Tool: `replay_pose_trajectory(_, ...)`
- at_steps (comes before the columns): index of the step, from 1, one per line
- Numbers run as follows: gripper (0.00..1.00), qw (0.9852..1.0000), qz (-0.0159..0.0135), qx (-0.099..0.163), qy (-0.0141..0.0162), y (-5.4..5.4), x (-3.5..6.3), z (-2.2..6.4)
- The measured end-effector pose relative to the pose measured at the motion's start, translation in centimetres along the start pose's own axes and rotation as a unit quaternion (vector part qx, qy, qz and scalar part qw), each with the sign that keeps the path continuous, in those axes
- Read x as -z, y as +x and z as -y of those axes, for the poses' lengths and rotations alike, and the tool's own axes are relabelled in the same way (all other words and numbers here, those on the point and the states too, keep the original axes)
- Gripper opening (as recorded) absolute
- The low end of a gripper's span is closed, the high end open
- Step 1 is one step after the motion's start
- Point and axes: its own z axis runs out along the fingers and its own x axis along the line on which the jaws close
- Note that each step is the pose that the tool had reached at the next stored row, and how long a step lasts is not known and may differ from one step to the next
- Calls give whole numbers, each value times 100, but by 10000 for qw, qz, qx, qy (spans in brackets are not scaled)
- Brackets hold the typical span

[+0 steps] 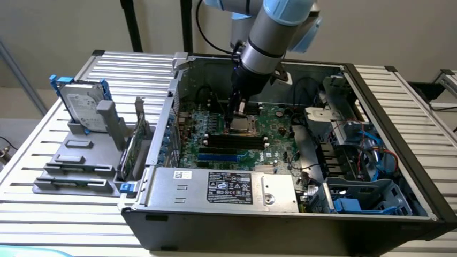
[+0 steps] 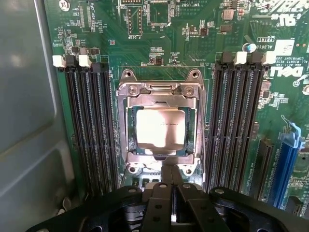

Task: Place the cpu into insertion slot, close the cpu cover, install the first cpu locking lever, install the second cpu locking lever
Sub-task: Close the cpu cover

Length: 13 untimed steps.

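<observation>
Closed black gripper (image 2: 171, 170) at the thin square silver metal cpu cover (image 2: 161, 90), centre of the exterior view.
The flat square silver cpu (image 2: 161, 126) lies in its window.

arm (image 1: 266, 40): silver-grey round tube | joint caps (image 1: 309, 32): light blue, rounded | cable (image 1: 203, 35): thin, black, curving behind the arm | gripper (image 2: 170, 170): matte black, angular linkage bars, small silver pivot screws | fingers (image 2: 166, 180): narrow, flat, dark

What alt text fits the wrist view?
A silver cpu lies framed by its lowered cover on a green motherboard. The shut gripper is at the cover's edge. Black memory slots flank it.
</observation>
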Motion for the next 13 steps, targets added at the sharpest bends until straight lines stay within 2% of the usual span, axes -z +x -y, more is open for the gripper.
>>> replay_pose_trajectory(7,11,10000,-61,17,2,-6,-110,-10)
replay_pose_trajectory(13,11,10000,-68,18,3,-10,-145,-18)
